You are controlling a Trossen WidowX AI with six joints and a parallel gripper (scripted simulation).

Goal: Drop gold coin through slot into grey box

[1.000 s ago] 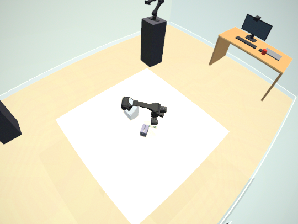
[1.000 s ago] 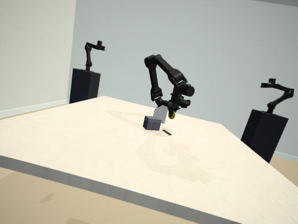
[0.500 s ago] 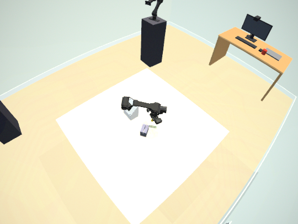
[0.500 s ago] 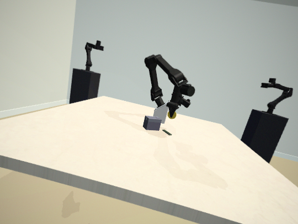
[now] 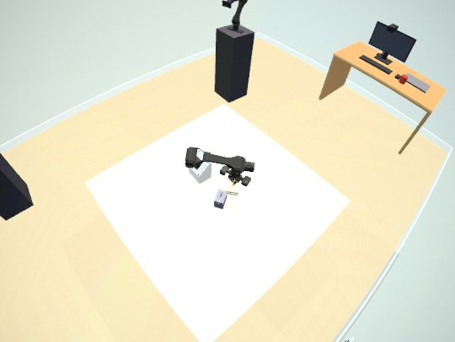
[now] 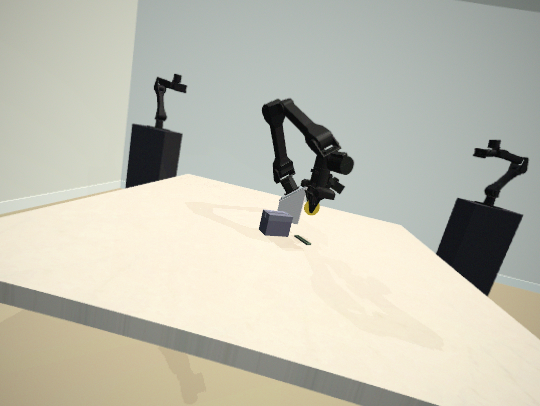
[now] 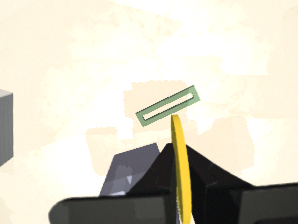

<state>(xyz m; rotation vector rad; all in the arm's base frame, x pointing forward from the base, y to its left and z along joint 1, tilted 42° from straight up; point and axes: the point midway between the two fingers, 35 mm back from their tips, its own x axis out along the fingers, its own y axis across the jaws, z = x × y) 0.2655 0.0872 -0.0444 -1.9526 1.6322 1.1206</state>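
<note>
My gripper is shut on the gold coin, which stands on edge between the fingers, its lower part sticking out below them. It is held in the air above the table. The dark-green holder lies on the table with its groove empty, and looks slanted in the wrist view. The closed grey box stands beside the holder. Its lid slot shows as a thin line in the top view; the fingers partly hide the box in the wrist view.
A pale grey angular block stands at the arm's base, behind the box. All of this is on a large pale table. Dark pedestals with other arms and a wooden desk stand farther off.
</note>
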